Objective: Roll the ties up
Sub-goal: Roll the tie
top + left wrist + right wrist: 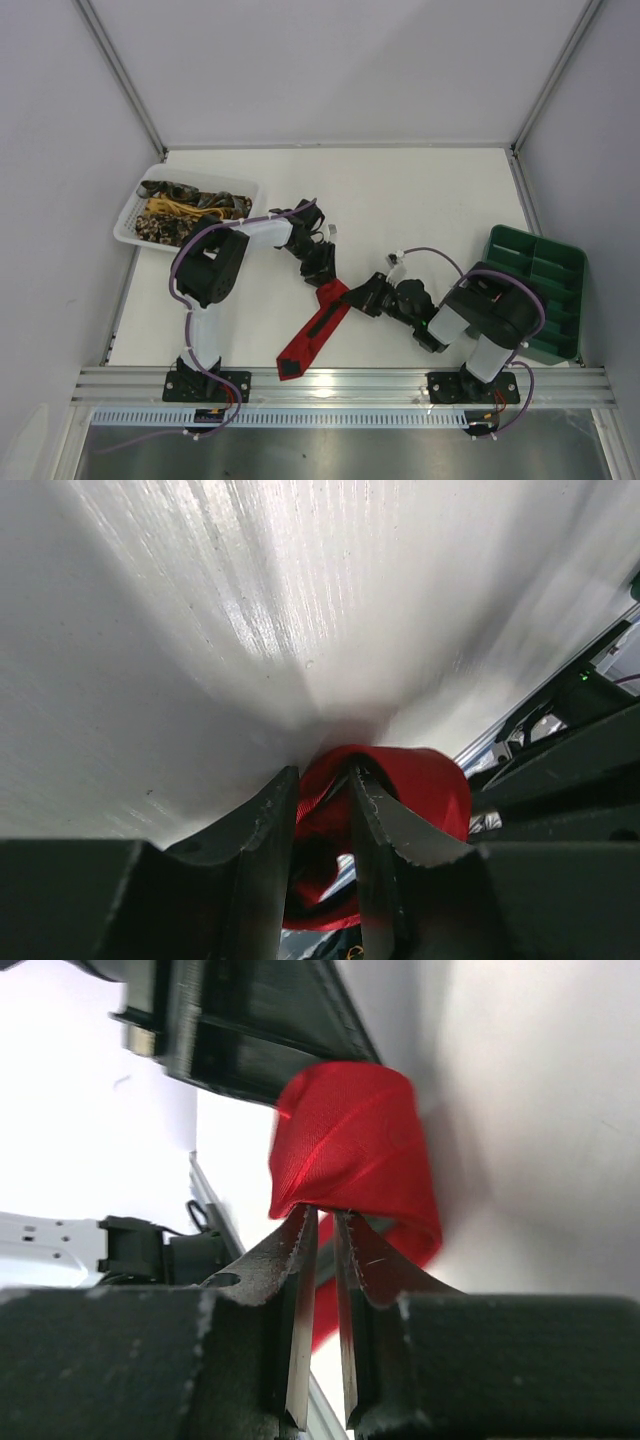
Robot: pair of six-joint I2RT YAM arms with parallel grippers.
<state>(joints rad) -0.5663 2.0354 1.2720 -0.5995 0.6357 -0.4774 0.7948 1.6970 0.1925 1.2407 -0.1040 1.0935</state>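
The red tie (308, 342) lies slanted on the white table (420, 200), its wide point near the front edge and a dark backing strip showing. Its upper end is curled into a loose roll between both grippers. My left gripper (324, 274) comes down on it from the upper left; in the left wrist view the left gripper (320, 785) has red fabric (430, 785) between its fingers and wrapped over one of them. My right gripper (363, 296) meets the roll from the right. In the right wrist view the right gripper (325, 1218) pinches the roll's (350, 1140) lower edge with narrow jaws.
A white mesh basket (130, 226) at the back left holds several brown-gold and yellow ties (185, 210). A green compartment tray (583, 275) stands at the right edge, behind the right arm. A metal rail (340, 383) runs along the table's front.
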